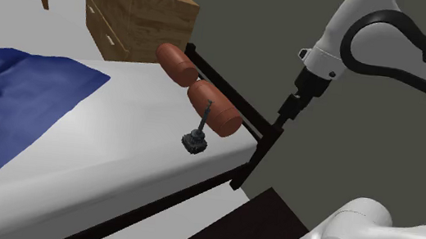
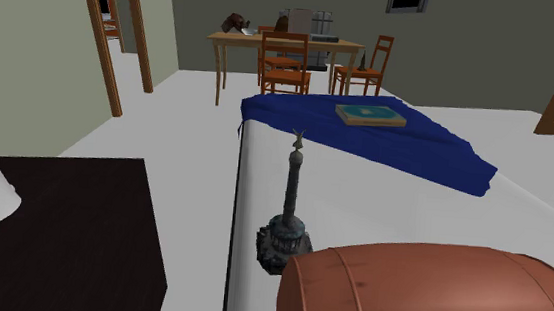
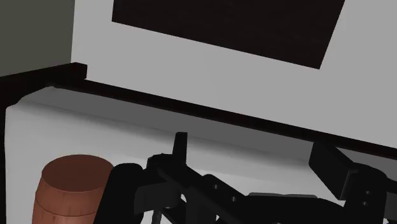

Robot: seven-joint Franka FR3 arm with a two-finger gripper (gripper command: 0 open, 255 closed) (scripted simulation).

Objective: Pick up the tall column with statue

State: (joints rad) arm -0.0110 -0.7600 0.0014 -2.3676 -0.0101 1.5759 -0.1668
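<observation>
Grey column w/ statue (image 1: 198, 134) stands on bed (image 1: 117, 149) just beside brown bolster (image 1: 214, 106). My tool (image 1: 279, 120) hangs wide open beyond that bolster. Approach step imo; next I gotta swing over, straddle the shaft.

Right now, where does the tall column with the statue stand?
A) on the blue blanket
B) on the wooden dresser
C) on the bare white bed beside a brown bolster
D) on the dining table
C: the column stands upright on the white bed, close beside a brown bolster and well clear of the blue blanket.
</observation>
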